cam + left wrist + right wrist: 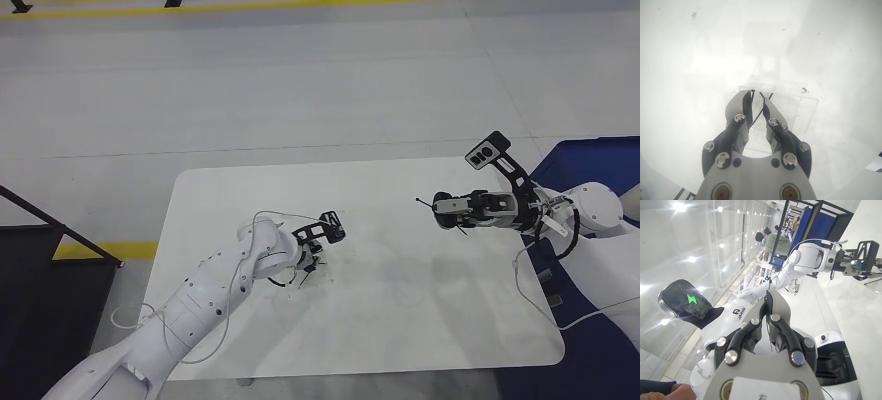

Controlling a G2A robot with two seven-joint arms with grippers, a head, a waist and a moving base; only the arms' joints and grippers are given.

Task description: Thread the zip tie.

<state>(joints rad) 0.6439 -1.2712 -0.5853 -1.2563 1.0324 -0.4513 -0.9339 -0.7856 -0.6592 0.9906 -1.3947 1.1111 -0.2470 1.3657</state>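
Observation:
My right gripper (768, 293) is shut on a thin black zip tie (770, 281), whose end pokes out past the fingertips while its tail hangs down behind the fingers. In the top view this gripper (441, 208) hovers over the right half of the white table (400, 320), with the zip tie (420, 203) pointing left. My left gripper (757, 94) is open and points down into a clear plastic box (807, 110). Black zip ties (756, 117) lie between its fingers (747, 106). In the top view the left gripper (310, 266) is at the table's middle left.
The left arm (810, 258) is visible across the table in the right wrist view. A small dark scrap (804, 90) lies by the box's far edge. A blue mat (600, 160) lies at the table's right end.

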